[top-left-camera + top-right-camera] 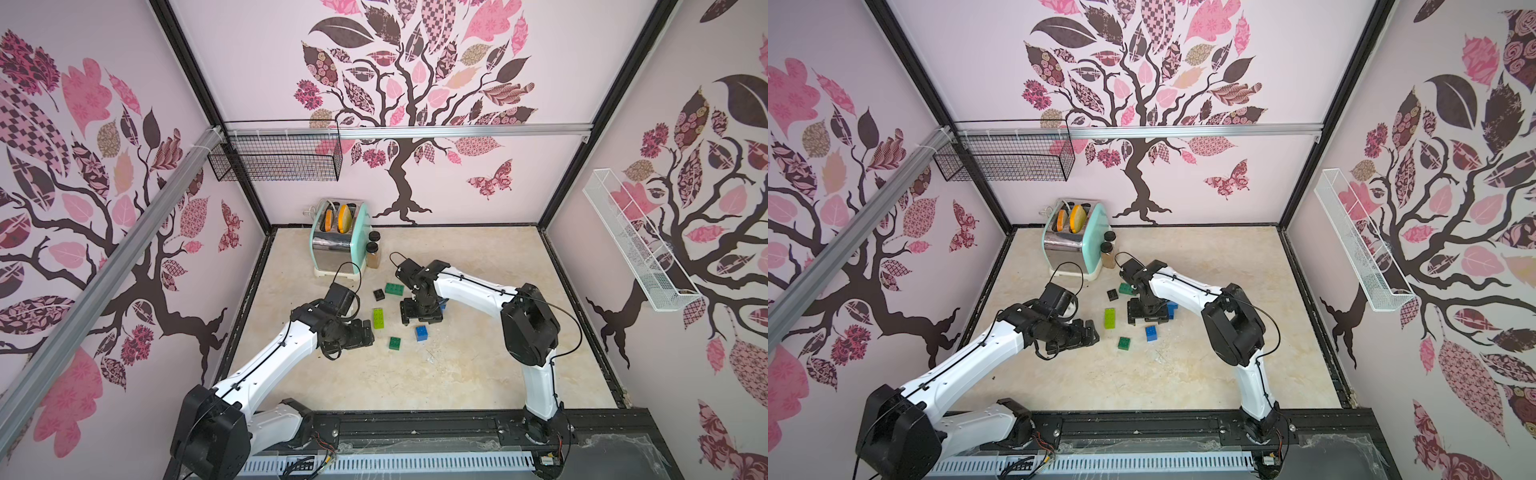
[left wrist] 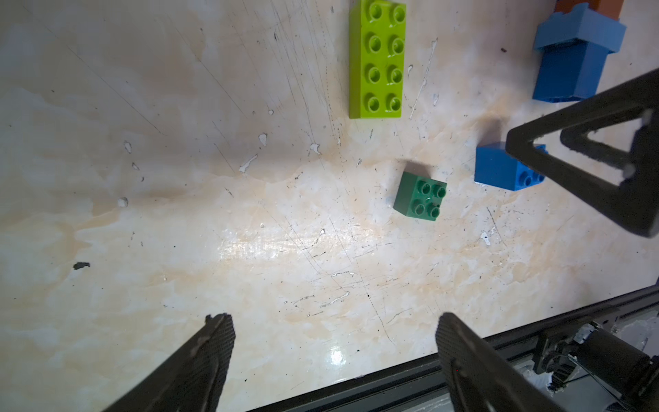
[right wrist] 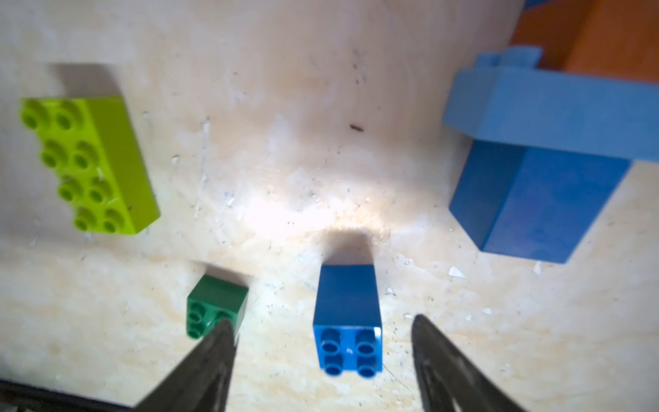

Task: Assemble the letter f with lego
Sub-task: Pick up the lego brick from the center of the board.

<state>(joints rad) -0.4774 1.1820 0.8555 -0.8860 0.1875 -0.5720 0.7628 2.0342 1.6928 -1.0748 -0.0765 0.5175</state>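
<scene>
Cream marbled tabletop. Studded plastic lego bricks lie around the lime oblong brick; the blue square brick near it sits untouched beneath the right gripper's spread jaws. Left gripper also spread, empty. Probably light, rigid, slick: pinch flat sides.

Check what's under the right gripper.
Below the open right gripper, a blue square brick stands studs-up on the table, touching neither finger. One finger covers part of a dark green brick.

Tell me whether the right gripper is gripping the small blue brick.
No: in the right wrist view the right gripper has its fingers spread apart, and the small blue brick sits between them with a gap on each side.
</scene>
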